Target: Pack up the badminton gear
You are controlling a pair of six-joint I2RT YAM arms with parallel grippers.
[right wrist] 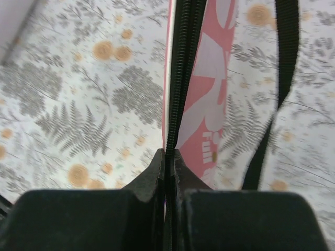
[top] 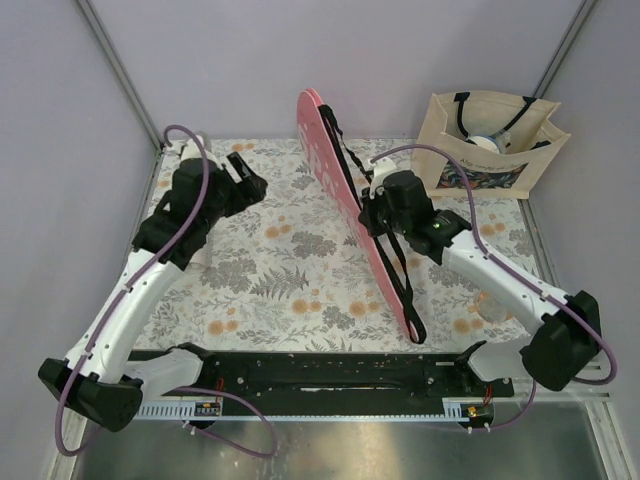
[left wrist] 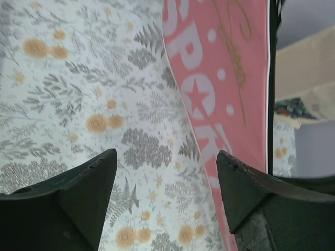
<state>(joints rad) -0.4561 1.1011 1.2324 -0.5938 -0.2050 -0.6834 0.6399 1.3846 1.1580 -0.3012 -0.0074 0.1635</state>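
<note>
In right hand (right wrist: pixel 168 155): racket cover (top: pixel 323 146) edge, pinched, upright.

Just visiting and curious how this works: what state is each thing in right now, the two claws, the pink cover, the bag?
Long pink fabric racket cover lettered SPORT: standing on its edge, held up.
Right gripper: shut on the cover's black zip edge.
Left gripper: open, empty, above the floral table.
Beige tote bag: upright, mouth open, items inside.

Pink racket cover (top: pixel 332 170) on edge, right gripper (top: pixel 372 205) seemingly pinching it, left gripper (top: pixel 250 185) apart
</note>
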